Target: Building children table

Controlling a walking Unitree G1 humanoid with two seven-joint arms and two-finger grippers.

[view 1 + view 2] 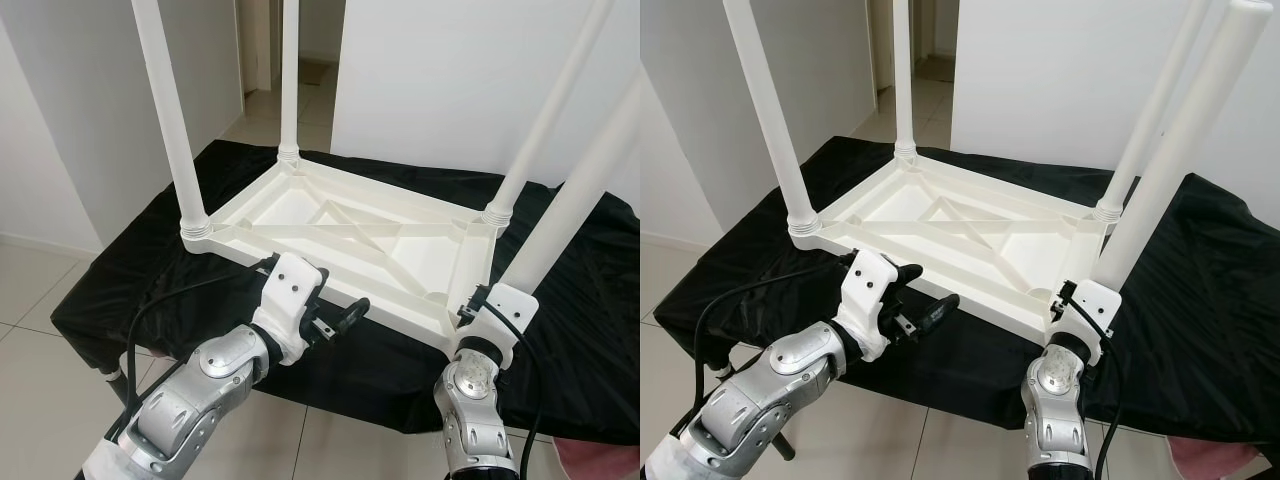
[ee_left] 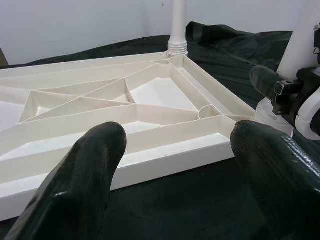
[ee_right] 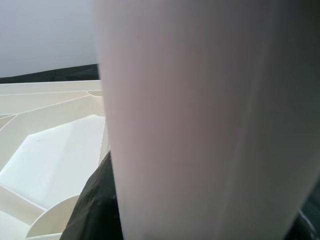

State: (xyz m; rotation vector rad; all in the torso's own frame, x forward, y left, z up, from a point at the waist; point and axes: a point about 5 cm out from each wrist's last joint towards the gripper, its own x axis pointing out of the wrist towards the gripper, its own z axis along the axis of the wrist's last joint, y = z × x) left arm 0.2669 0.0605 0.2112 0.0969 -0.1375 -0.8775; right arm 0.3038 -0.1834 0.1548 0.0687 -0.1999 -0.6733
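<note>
A white plastic children's table top (image 1: 340,240) lies upside down on a black-covered surface. Three white legs stand up from its corners: near left (image 1: 170,110), far left (image 1: 289,80) and far right (image 1: 545,120). A fourth leg (image 1: 580,190) rises at a slant at the near right corner, with my right gripper (image 1: 492,300) shut around its lower end; up close the leg (image 3: 200,120) sits between the fingers. My left gripper (image 1: 338,300) is open just in front of the top's near edge (image 2: 150,165), holding nothing.
The black cloth (image 1: 150,270) covers the whole support and hangs over its edges. Tiled floor (image 1: 40,300) lies to the left and in front. White walls stand behind, with a doorway (image 1: 310,60) at the back. Something pink (image 1: 600,460) is at the bottom right.
</note>
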